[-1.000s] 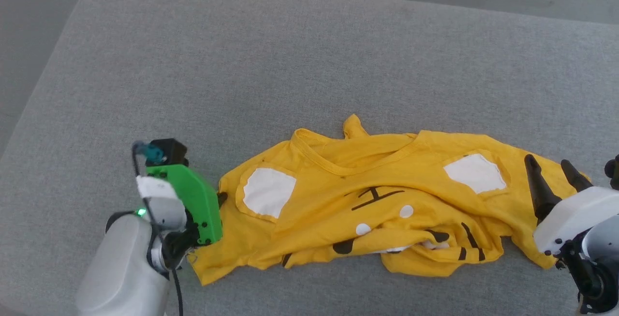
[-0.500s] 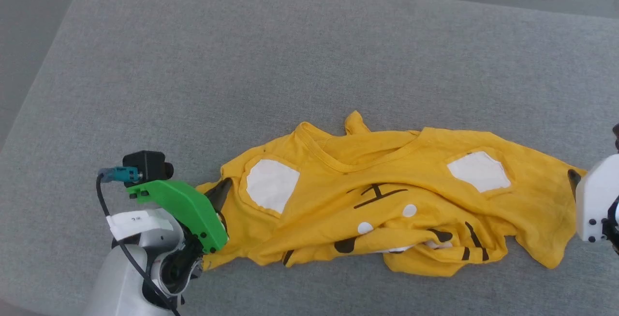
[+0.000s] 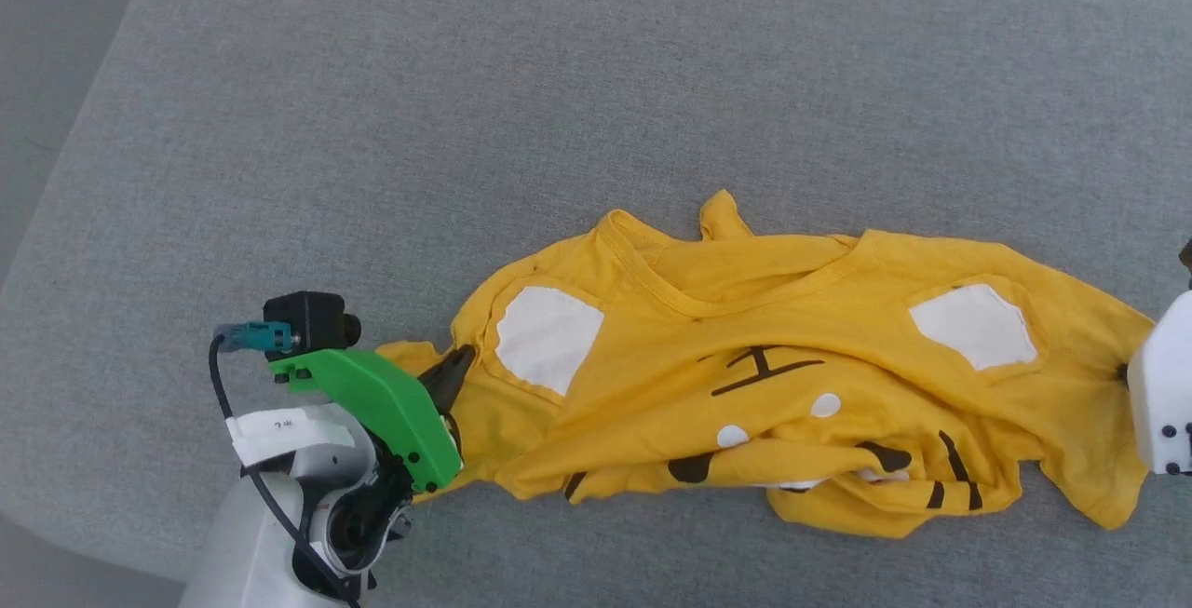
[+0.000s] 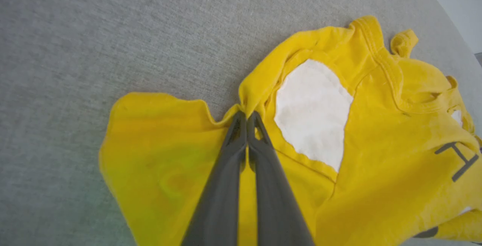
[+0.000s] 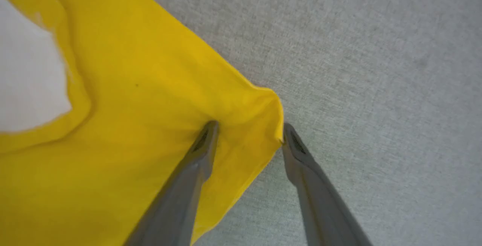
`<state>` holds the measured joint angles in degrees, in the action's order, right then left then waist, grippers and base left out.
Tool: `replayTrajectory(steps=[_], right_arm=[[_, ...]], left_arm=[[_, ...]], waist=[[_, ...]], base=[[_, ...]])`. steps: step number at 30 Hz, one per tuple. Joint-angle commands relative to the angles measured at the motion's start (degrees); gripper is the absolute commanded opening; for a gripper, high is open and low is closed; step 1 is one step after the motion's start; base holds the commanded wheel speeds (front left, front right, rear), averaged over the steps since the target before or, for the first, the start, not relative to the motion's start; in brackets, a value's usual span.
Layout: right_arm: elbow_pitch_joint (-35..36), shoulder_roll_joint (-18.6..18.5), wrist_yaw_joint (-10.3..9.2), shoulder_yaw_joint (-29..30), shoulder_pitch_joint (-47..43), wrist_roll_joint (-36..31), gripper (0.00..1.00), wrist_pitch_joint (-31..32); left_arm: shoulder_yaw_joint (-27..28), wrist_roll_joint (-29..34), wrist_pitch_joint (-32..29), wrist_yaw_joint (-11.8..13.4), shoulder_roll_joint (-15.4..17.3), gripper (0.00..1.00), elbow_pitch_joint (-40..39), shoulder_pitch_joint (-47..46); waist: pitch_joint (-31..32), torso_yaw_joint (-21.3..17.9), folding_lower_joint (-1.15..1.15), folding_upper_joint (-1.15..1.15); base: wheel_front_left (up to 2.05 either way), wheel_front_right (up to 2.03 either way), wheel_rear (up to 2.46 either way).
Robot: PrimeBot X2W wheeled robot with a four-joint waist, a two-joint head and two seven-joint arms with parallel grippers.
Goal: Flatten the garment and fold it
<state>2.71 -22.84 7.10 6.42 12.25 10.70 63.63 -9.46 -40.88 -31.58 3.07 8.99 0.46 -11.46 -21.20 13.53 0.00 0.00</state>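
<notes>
Across the grey table (image 3: 372,124), the garment (image 3: 652,385) is laid crumpled, print up.
At the sleeve seam the left end effector (image 4: 246,116) is angled down, its fingers clamped together on a fold of cloth; the right end effector (image 5: 246,129) is held apart, straddling the opposite sleeve's corner.

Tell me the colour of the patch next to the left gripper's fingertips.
White patch, on the yellow shirt; the left wrist view shows it best.
</notes>
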Motion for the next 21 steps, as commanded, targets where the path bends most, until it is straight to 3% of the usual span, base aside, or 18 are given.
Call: replayTrajectory(steps=[1,11,21], right_arm=[[-2.2,1.9,0.39,-1.7,-2.8,1.4,0.00,-0.2],[0.4,5.9,0.39,2.2,2.4,6.9,0.00,-12.4],[-2.5,6.6,0.39,2.3,19.7,14.2,0.00,-16.2]], left_arm=[[0.1,-0.2,0.4,-0.3,-0.3,0.00,0.3,0.5],[3.7,-3.9,4.9,-2.2,-1.4,0.00,-1.1,-1.2],[7.1,-2.1,6.4,-1.9,2.5,0.00,0.1,-16.7]], waist=[[0.2,-0.3,0.00,0.00],[5.4,-3.2,0.00,0.00],[11.4,-7.2,0.00,0.00]], base=[[0.00,0.00,0.00],[0.00,0.00,0.00],[0.00,0.00,0.00]])
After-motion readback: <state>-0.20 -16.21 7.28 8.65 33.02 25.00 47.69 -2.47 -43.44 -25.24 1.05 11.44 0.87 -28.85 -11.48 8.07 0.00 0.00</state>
